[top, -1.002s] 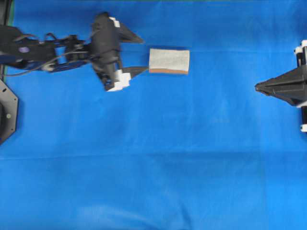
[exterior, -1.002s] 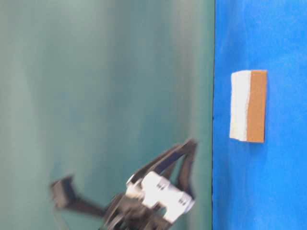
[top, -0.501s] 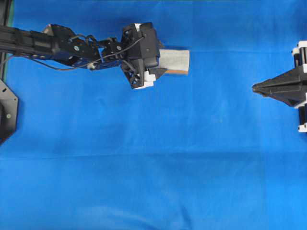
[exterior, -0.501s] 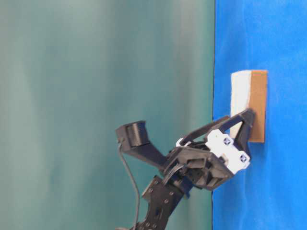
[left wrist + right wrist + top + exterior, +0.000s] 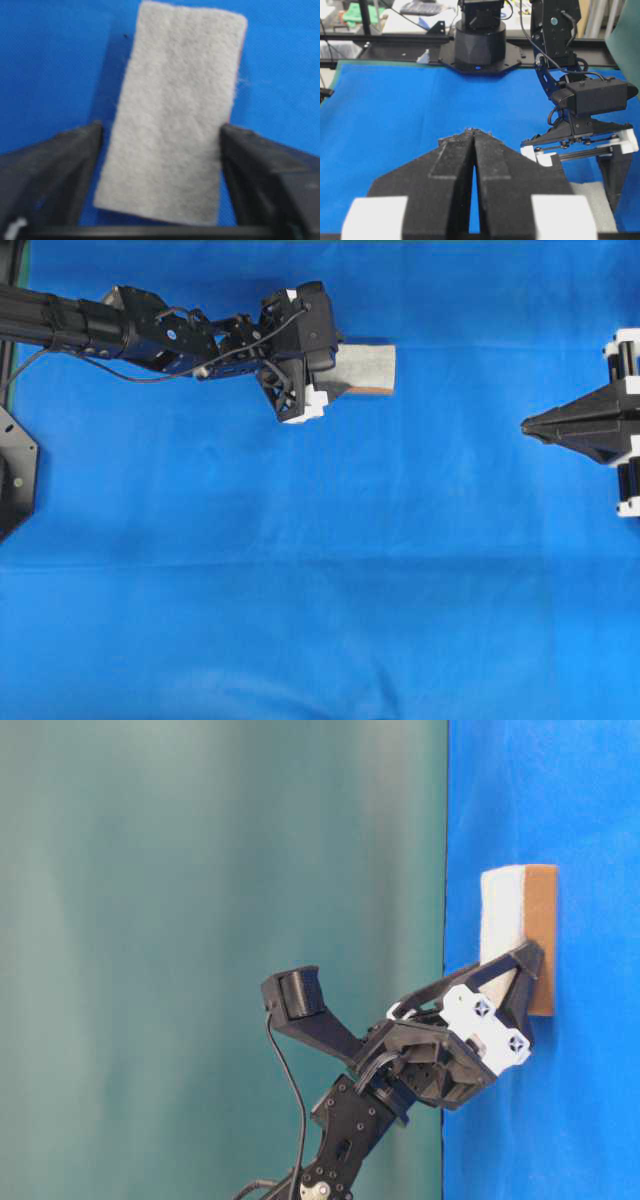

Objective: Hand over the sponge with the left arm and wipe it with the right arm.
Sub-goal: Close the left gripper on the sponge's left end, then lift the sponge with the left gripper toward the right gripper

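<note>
The left arm (image 5: 120,328) comes in from the 9 o'clock edge of the overhead view and reaches toward 3 o'clock across the blue desk (image 5: 320,570). Its left claw (image 5: 335,365) is down over the sponge (image 5: 368,367), which lies flat on the desk up near 12 o'clock, a bit right of the middle. The fuzzy grey face of the sponge looks up, and a thin orange-brown edge shows along its 6 o'clock side. In the left wrist view one black finger (image 5: 60,170) stands just beside the sponge (image 5: 172,110) at 9 o'clock and the other finger stands just beside it at 3 o'clock. The claw is spread around the near end of the sponge, and I cannot tell if the fingers press on it. In the table-level view the left claw (image 5: 505,985) sits over the low end of the sponge (image 5: 505,915). Far over at the 3 o'clock edge of the overhead view is the right claw (image 5: 528,425), well apart from the sponge. It is clenched, with its two black fingers (image 5: 492,165) pressed tight into one point and nothing between them.
</note>
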`<control>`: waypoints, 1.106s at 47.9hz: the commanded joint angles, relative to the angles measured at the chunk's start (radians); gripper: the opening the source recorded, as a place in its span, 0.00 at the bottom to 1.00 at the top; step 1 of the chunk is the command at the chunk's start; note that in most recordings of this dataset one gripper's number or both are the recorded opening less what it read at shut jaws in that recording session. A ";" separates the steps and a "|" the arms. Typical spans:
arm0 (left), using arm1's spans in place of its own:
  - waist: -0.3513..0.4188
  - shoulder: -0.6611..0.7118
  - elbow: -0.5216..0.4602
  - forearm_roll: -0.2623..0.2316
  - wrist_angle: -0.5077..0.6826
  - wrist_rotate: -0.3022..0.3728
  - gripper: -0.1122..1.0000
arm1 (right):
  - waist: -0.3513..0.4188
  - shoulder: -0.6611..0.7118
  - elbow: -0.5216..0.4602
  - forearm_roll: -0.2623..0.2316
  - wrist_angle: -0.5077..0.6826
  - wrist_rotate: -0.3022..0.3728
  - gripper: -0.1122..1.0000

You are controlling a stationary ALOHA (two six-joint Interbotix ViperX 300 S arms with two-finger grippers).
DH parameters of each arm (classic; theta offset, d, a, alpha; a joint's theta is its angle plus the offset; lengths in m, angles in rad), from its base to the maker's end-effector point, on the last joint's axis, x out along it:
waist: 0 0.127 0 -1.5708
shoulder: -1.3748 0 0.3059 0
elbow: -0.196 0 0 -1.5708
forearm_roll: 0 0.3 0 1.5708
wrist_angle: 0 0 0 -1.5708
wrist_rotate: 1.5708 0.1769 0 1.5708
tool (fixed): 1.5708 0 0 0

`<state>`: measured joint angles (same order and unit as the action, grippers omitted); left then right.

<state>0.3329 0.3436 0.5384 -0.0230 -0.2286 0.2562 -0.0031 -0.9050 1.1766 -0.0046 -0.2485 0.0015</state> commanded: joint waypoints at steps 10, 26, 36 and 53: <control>-0.002 -0.023 -0.009 -0.002 0.025 0.012 0.34 | 0.000 0.006 -0.015 -0.002 -0.006 0.002 0.10; -0.015 -0.158 -0.006 -0.002 0.167 -0.003 0.31 | 0.000 0.006 -0.015 -0.002 -0.006 0.002 0.10; -0.061 -0.319 -0.005 -0.002 0.278 -0.028 0.30 | 0.000 0.006 -0.017 -0.003 -0.005 -0.005 0.10; -0.207 -0.494 0.058 -0.006 0.330 -0.107 0.30 | -0.002 0.006 -0.020 -0.002 -0.003 -0.006 0.10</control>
<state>0.1626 -0.1089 0.5998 -0.0261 0.1058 0.1565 -0.0031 -0.9050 1.1781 -0.0061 -0.2470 -0.0031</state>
